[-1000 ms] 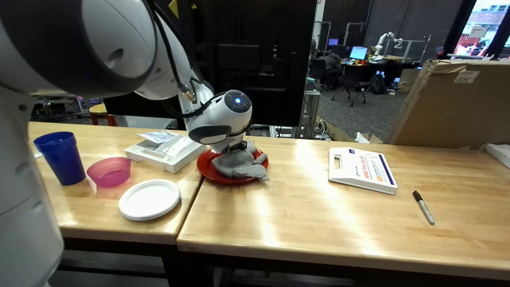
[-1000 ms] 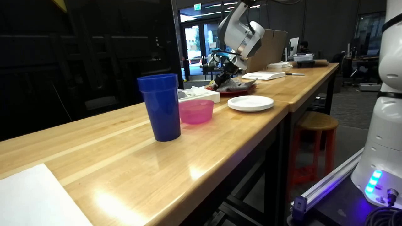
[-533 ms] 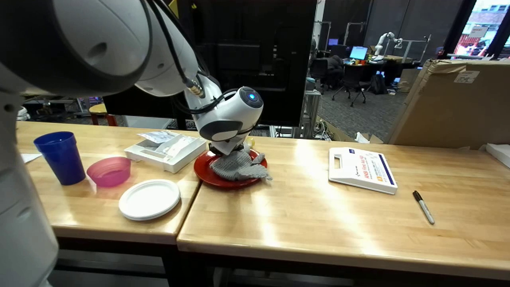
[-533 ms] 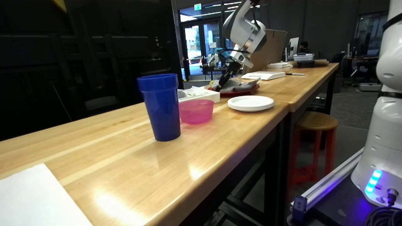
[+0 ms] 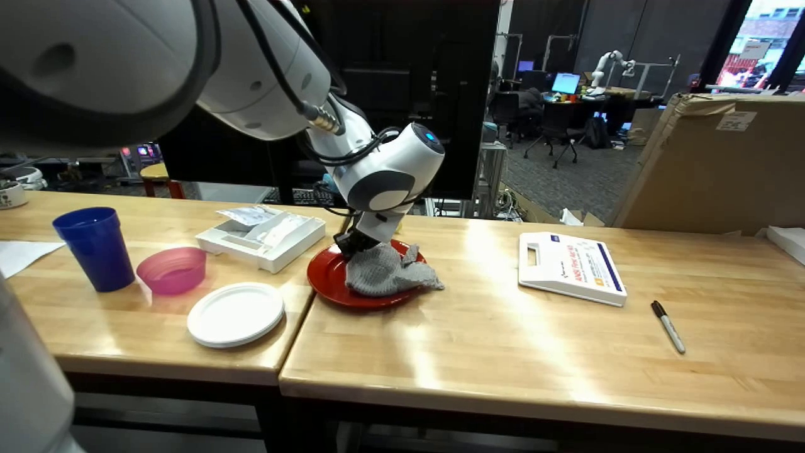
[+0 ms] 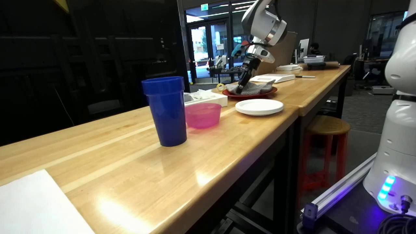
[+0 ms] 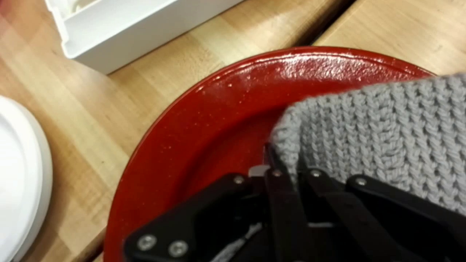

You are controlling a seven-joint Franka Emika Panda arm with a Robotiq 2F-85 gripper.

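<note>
Here, lower centre of the wrist view, one black Robotiq gripper (image 7: 286, 166) pinches a gray knitted cloth (image 7: 382, 134), right, lying on a glossy red plate (image 7: 156, 174), centre; white compartmented tray (image 7: 153, 32), upper left; stacked white plates (image 7: 16, 171), left edge.

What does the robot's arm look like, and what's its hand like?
Its arm is mostly white, with smooth, rounded parts and dark grey patches. Black cables run along it, one ending in a brassy connector. A little blue light glows on it, and more blue lights shine on its white base. Its hand is black, with shiny silver screws.
</note>
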